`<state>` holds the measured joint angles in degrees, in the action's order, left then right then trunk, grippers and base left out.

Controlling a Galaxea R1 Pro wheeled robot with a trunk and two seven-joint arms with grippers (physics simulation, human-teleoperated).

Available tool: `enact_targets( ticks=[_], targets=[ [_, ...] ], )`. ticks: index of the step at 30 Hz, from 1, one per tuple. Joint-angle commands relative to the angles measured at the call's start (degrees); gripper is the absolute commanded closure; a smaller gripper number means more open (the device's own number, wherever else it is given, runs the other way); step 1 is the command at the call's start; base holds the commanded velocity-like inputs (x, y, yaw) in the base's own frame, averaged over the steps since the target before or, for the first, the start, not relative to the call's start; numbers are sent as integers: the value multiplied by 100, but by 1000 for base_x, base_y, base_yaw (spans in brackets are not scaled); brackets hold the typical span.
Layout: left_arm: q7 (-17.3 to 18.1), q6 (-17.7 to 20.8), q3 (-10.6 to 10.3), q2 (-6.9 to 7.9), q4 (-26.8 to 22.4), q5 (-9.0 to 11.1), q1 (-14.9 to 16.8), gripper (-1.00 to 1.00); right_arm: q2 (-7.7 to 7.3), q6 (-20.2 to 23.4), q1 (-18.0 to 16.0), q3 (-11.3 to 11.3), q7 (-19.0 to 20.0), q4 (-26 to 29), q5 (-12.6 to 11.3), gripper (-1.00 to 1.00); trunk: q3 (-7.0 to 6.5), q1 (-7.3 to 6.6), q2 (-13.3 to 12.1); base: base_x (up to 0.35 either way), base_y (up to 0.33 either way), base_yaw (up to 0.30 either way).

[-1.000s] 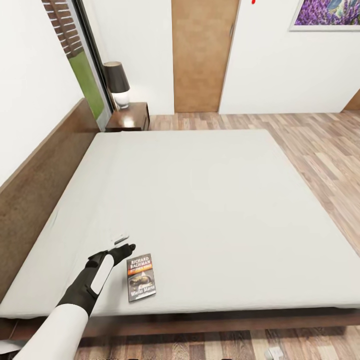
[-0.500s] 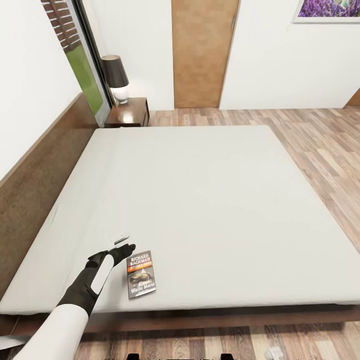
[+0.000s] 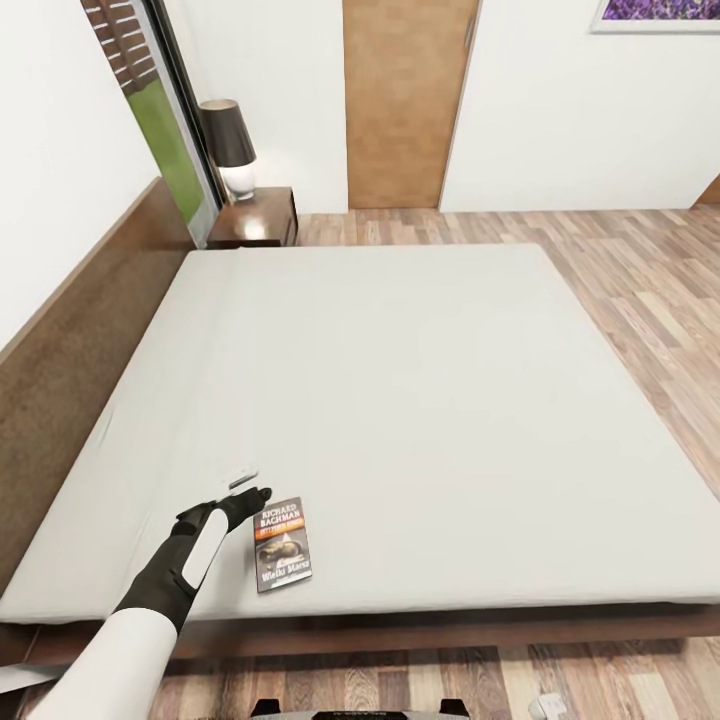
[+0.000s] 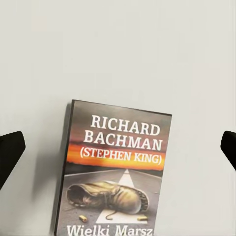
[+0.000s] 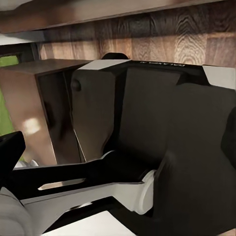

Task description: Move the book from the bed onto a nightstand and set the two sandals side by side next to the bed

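The book [image 3: 281, 543] lies flat on the off-white bed [image 3: 400, 380], close to its near edge, cover up. My left gripper [image 3: 250, 487] hovers over the mattress just left of the book, open. In the left wrist view the book [image 4: 118, 172] sits below the left gripper [image 4: 118, 152], whose dark fingertips [image 4: 10, 155] stand wide apart and touch nothing. The nightstand [image 3: 255, 218] with its dark-shaded lamp [image 3: 230, 145] stands at the bed's far left corner. The two sandals are out of view. A dark fingertip [image 5: 10, 152] of my right gripper shows against my own body, spread as if open.
The dark headboard [image 3: 70, 350] runs along the bed's left side, with a tall window [image 3: 160, 130] behind it. A wooden door [image 3: 405, 100] is in the far wall. Wood floor [image 3: 650, 290] lies open to the right of the bed.
The room in the head picture has slid upward slightly, so the camera moved. The left arm keeps the same place in the picture, while the book has slid up slightly with the bed.
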<state>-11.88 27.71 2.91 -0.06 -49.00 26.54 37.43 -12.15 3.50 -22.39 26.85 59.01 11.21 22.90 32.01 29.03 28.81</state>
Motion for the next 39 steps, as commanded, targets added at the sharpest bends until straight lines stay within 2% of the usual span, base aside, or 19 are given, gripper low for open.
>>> enact_targets(
  ticks=[1,7,13,39],
  targets=[
    [-42,25,0,-18,-11,61,2,-100,2,37,-3,49,33,5,37,-100,8,2,7,0,0,0],
    [-42,24,5,-135,-20,51,2,-100,2,37,-3,49,38,4,39,-100,10,2,7,0,0,0],
    [-42,24,7,-151,-22,52,2,-100,1,37,-3,54,40,9,36,-100,10,2,7,0,0,0],
    [-42,23,11,-152,-28,46,2,-100,1,37,-3,57,40,8,32,-100,477,573,1050,0,0,0]
  ],
)
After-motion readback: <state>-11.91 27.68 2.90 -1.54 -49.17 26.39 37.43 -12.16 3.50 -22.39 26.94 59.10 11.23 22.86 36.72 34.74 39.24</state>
